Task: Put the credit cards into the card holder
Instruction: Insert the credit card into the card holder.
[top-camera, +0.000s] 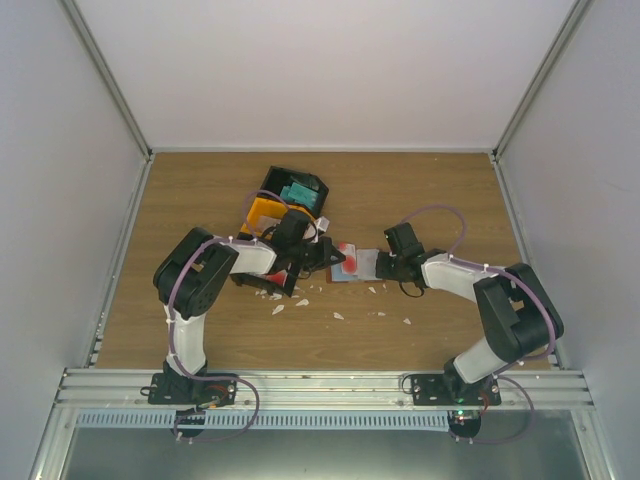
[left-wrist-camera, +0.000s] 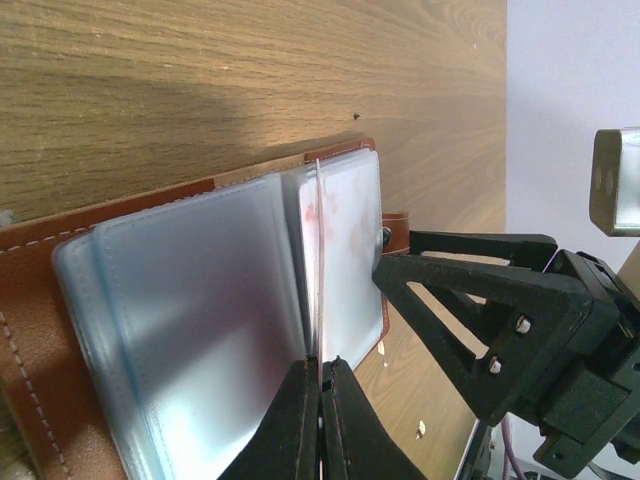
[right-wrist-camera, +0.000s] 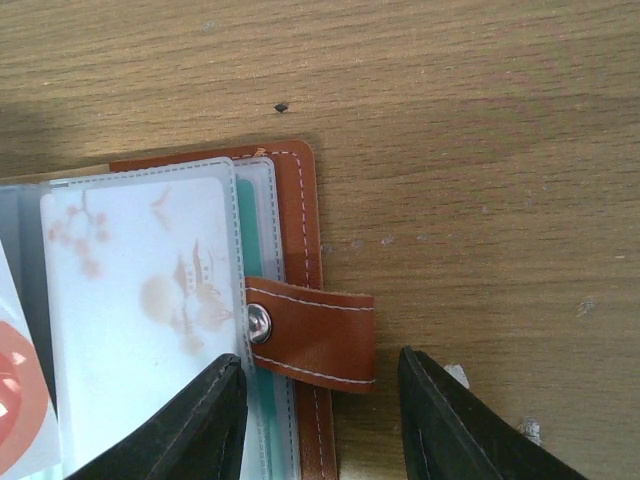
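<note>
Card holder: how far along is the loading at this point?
Done: a white card with a pink print and a teal card sit in clear sleeves of the open reddish-brown leather card holder. In hand: the shut left gripper pinches what looks like a red-and-white plastic card. The open right gripper straddles the snap strap. Left: seating that card.

The left arm (top-camera: 195, 285) and right arm (top-camera: 500, 310) were white with bulky black joints. A purple cable (top-camera: 440, 208) looped along each. The fingers (left-wrist-camera: 295, 425) were matte black, and one openwork finger carried silver screws (left-wrist-camera: 521, 324).
</note>
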